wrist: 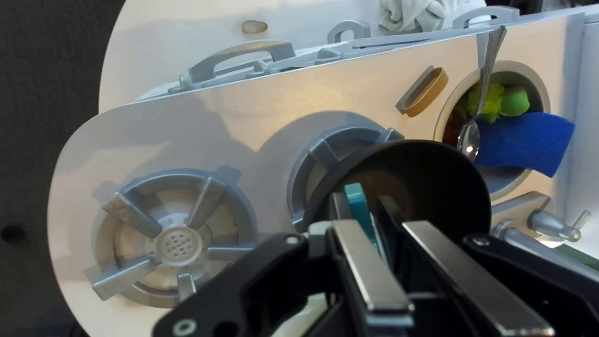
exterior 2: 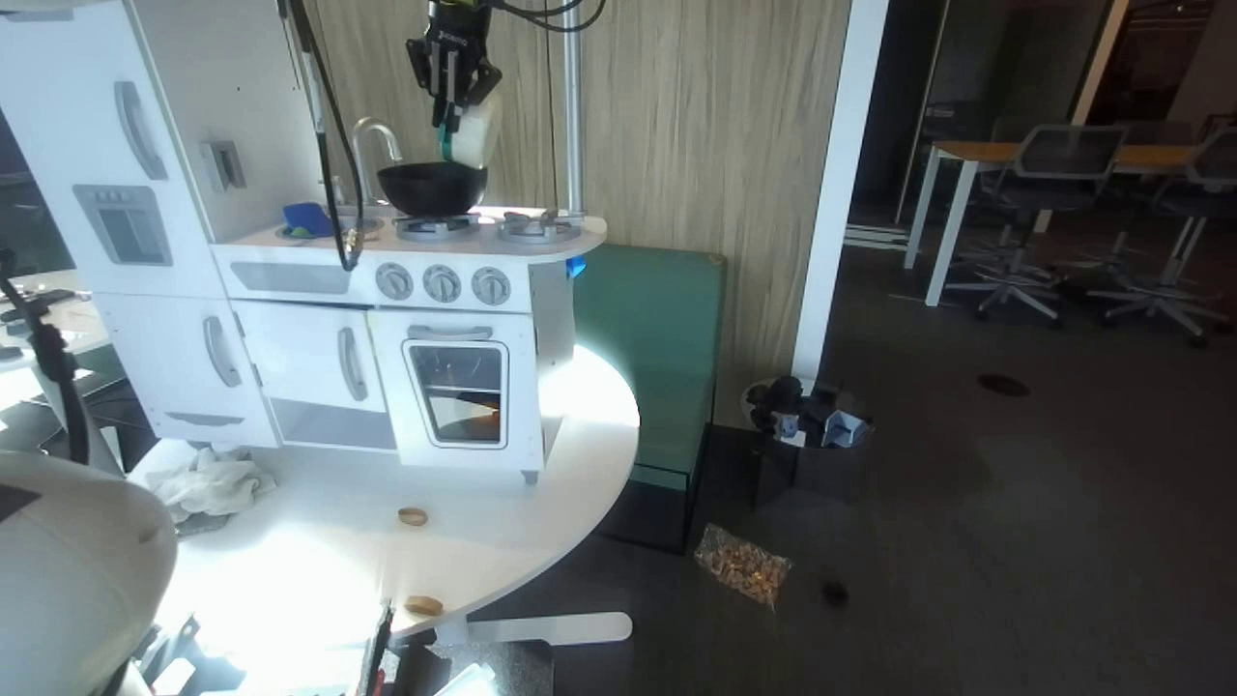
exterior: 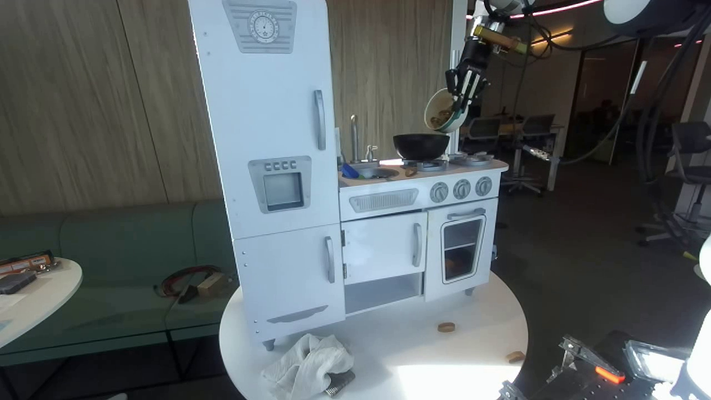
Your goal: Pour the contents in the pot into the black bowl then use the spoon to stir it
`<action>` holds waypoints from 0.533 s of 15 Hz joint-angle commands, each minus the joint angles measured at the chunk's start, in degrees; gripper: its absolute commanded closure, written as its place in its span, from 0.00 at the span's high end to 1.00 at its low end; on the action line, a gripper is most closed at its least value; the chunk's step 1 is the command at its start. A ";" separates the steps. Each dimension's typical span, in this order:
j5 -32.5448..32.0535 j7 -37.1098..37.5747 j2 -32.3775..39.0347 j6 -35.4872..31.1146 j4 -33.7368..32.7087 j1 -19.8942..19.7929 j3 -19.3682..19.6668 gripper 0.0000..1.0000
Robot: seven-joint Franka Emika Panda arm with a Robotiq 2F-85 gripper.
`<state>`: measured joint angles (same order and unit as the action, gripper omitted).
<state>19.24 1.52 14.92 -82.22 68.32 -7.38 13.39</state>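
The pale pot (exterior: pixel 440 111) with teal trim is tilted in the air, with brown pieces inside near its lower rim. It also shows in an exterior view (exterior 2: pixel 475 135). My gripper (exterior: pixel 459 103) is shut on its teal part, seen between the fingers (wrist: pixel 362 206) in the wrist view. The black bowl (exterior: pixel 420 147) sits upright on a burner, below and beside the pot's mouth. It also shows in the wrist view (wrist: pixel 435 173), its floor brownish and partly hidden by the fingers. The metal spoon (wrist: pixel 486 79) rests across the sink's edge, bowl end inside.
The sink (wrist: pixel 538 89) holds a blue piece (wrist: pixel 519 142) and green items. A tan ring (wrist: pixel 427 92) lies on the counter's front. The faucet (exterior: pixel 354 136) stands behind the sink. Another burner (wrist: pixel 175 238) is beside the bowl. The tall white fridge (exterior: pixel 272 122) stands beside the counter.
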 commanded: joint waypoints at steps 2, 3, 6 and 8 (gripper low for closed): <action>-7.03 2.38 -1.11 -2.57 0.36 4.55 -0.55 0.06; -8.22 2.64 -1.44 -2.91 0.76 5.51 -0.61 0.07; -11.86 2.82 -1.96 -3.89 1.56 8.38 -0.75 0.06; -15.49 3.01 -2.62 -5.64 2.75 10.59 -0.73 0.07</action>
<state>8.23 3.22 14.79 -84.86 68.61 0.63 13.13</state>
